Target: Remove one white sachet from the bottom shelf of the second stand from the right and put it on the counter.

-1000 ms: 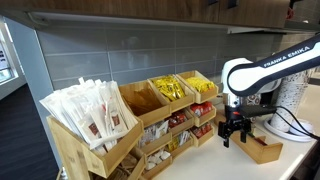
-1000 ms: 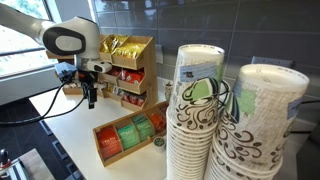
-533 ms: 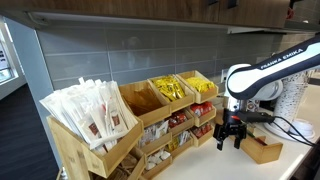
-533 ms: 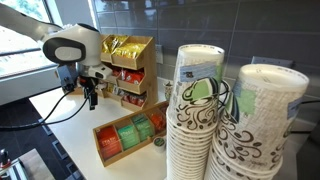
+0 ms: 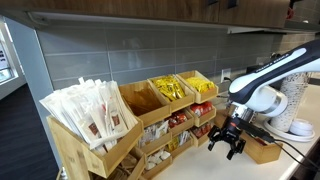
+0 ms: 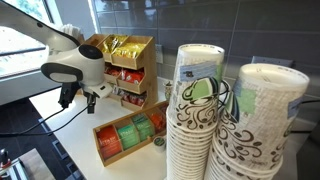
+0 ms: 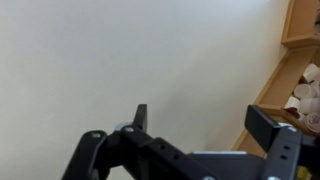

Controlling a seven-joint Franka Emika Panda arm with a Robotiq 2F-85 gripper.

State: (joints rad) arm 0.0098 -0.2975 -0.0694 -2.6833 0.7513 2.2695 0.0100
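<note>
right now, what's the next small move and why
Probably turn the tool toward the shelf: its jaws stand open and empty over the counter, and the sachets show only at the wrist view's right edge.

There is one low wooden box point(image 6: 128, 138) of tea bags. Two tall stacks of paper cups point(image 6: 198, 110) rise near that box, and one gripper point(image 5: 226, 146) hangs beside it.

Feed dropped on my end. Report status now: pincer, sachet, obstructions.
Pincer open, empty, over the counter. White sachets in the stand, none taken. Nothing seen blocking the approach.
</note>
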